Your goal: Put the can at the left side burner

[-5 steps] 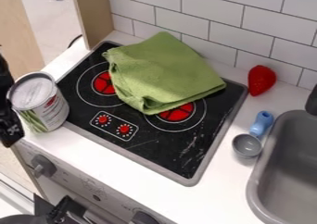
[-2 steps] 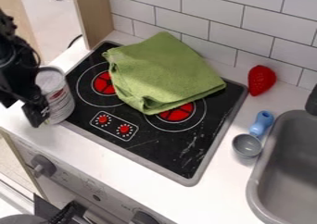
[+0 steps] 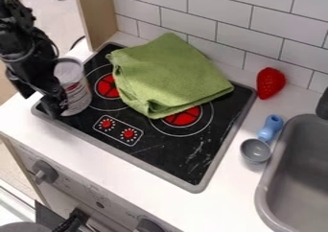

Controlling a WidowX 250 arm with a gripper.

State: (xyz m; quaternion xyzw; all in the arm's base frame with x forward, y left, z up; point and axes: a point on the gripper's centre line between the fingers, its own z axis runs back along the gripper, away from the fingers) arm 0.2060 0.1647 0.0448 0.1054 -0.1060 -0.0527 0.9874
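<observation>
At the stove's (image 3: 168, 160) left edge, the can (image 3: 76, 93) sits right against the end effector (image 3: 55, 103). Whether that is spread or pinching the can, I cannot tell.

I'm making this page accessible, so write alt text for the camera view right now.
Black robot tool beside a can at the left end of a black stovetop, close to a red burner. A green cloth covers part of the stovetop; a gray sink is at right.
</observation>
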